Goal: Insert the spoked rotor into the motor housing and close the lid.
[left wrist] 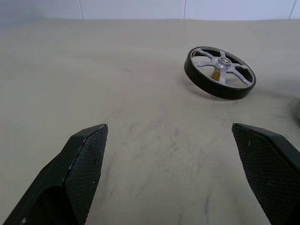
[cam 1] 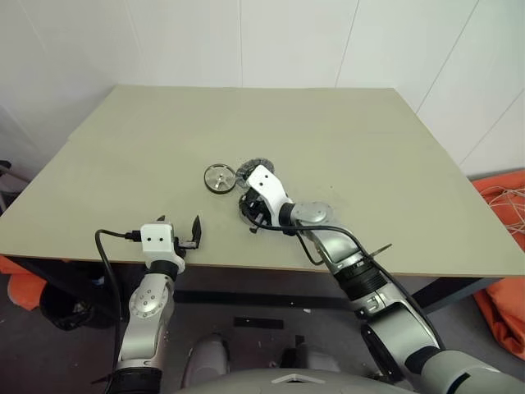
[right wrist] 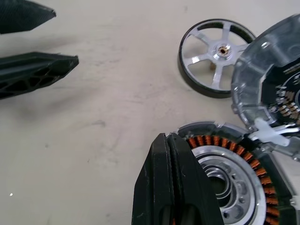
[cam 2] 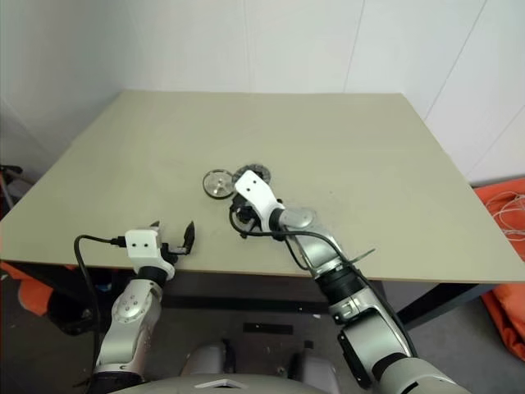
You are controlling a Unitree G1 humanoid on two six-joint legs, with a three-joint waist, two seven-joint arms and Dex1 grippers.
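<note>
So the motor housing (right wrist: pixel 225 180) with its copper windings sits on the bench (cam 1: pixel 394 164), roughly mid-width and closer to the near edge than the far one. The lid (right wrist: pixel 269 89) is tipped up at an angle right against it, and the spoked rotor (left wrist: pixel 220 72) lies just beside them, toward the left edge. The right gripper (right wrist: pixel 176 187) has its fingers clenched tight together with nothing between them, tips over the housing's rim; might be touching it, hard to say. The left gripper (left wrist: pixel 178 173) hangs at the near edge, fingers spread wide and empty, well apart from the rotor.
</note>
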